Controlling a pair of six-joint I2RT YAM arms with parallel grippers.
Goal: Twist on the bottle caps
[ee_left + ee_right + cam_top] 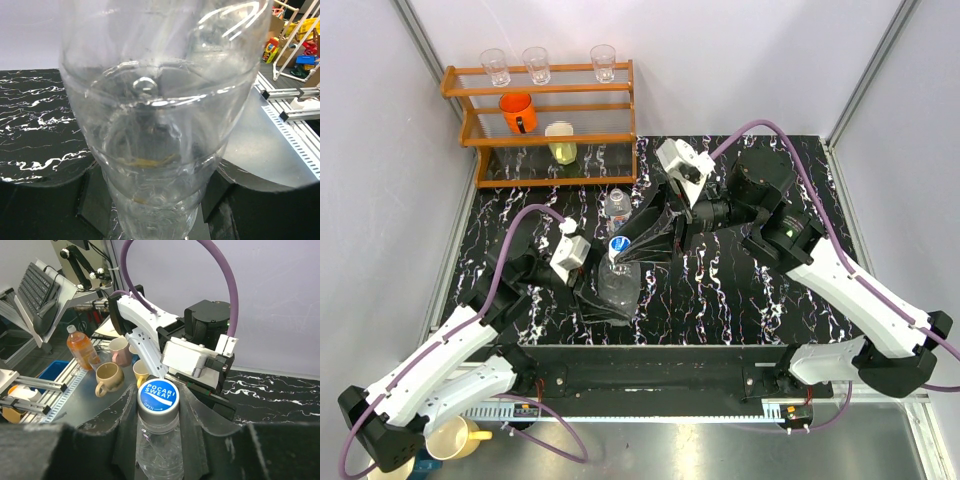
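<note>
My right gripper (159, 426) is closed on the blue-topped cap (158, 395), one pad pressed to each side of its rim. The cap sits on the neck of the wide bottle (159, 452), printed face up. My left gripper (155, 202) clamps that same wide bottle lower down, around its clear body, a dark finger (92, 200) on either side. The wide bottle is upright in my hold over the black marbled table (740, 290). Just behind the wide bottle stands the second bottle (617, 207), upright and apart from both grippers; I cannot tell whether it is capped. Farther behind the wide bottle, to the left, a wooden rack (545, 140) carries three clear glasses (536, 65) on top, with an orange cup (517, 112) and a yellow cup (560, 142) below.
</note>
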